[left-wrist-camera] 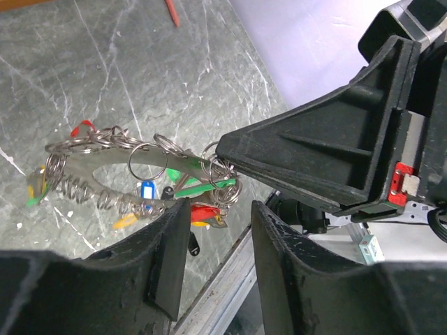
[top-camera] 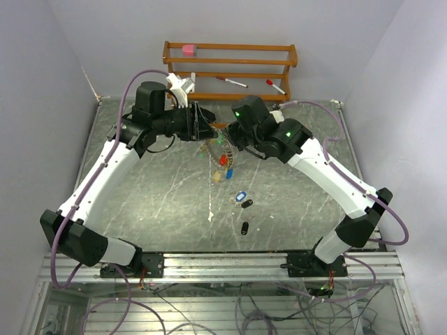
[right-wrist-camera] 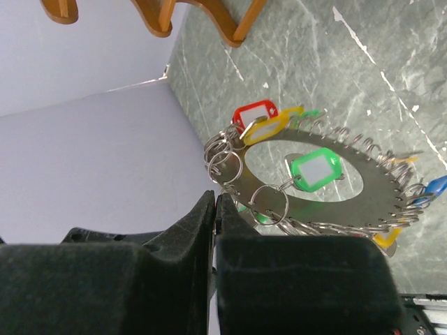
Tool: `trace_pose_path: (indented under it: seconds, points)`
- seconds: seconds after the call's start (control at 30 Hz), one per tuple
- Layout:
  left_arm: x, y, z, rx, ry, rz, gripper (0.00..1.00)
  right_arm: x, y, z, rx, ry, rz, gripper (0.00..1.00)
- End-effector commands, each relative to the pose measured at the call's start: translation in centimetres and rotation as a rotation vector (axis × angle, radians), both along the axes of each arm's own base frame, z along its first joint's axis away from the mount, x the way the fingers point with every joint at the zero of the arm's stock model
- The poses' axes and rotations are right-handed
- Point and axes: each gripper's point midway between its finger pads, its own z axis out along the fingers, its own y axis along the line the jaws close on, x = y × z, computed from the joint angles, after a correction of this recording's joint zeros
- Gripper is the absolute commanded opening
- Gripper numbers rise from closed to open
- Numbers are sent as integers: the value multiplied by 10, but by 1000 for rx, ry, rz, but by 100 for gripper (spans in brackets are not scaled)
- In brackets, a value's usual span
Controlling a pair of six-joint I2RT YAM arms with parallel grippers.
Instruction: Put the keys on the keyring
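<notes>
The keyring (top-camera: pixel 218 149) hangs above the middle back of the table, a flat silvery ring (right-wrist-camera: pixel 307 202) strung with small split rings and red, yellow and green tags. My right gripper (right-wrist-camera: pixel 215 206) is shut on its edge. My left gripper (left-wrist-camera: pixel 220 209) is open just short of the ring (left-wrist-camera: pixel 140 167), with nothing between its fingers. Loose keys lie on the table below: a blue one (top-camera: pixel 240 196) and two black ones (top-camera: pixel 247 204) (top-camera: pixel 244 227). One black key (left-wrist-camera: pixel 193 244) shows past the left fingertips.
A wooden rack (top-camera: pixel 230 70) stands against the back wall with two red-capped pens (top-camera: pixel 230 82) (top-camera: pixel 275 86) and a pink item (top-camera: pixel 188 49). A yellowish tag (top-camera: pixel 218 176) hangs from the ring. A metal rail (top-camera: pixel 223 264) runs along the front edge.
</notes>
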Motion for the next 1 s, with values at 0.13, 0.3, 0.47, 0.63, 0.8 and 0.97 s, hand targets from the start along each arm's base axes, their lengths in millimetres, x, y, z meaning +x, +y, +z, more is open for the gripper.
trace_pose_path:
  seconds: [0.13, 0.3, 0.47, 0.63, 0.8, 0.97]
  points:
    - [7, -2, -3, -12, 16, 6, 51, 0, 2, 33, 81, -81, 6, 0]
    - [9, -2, -2, -18, 9, 13, 30, 0, 2, 33, 84, -88, 11, 0]
    - [10, -1, 1, -21, 5, 19, 31, -1, 3, 35, 89, -98, 20, 0]
    - [13, -2, 9, -41, -1, 14, 38, -2, 4, 32, 93, -97, 26, 0]
    - [15, 0, 6, -37, 7, 25, 39, -2, 5, 35, 106, -112, 34, 0]
    - [22, 4, 17, -58, -9, 40, 39, -3, 5, 33, 109, -108, 37, 0]
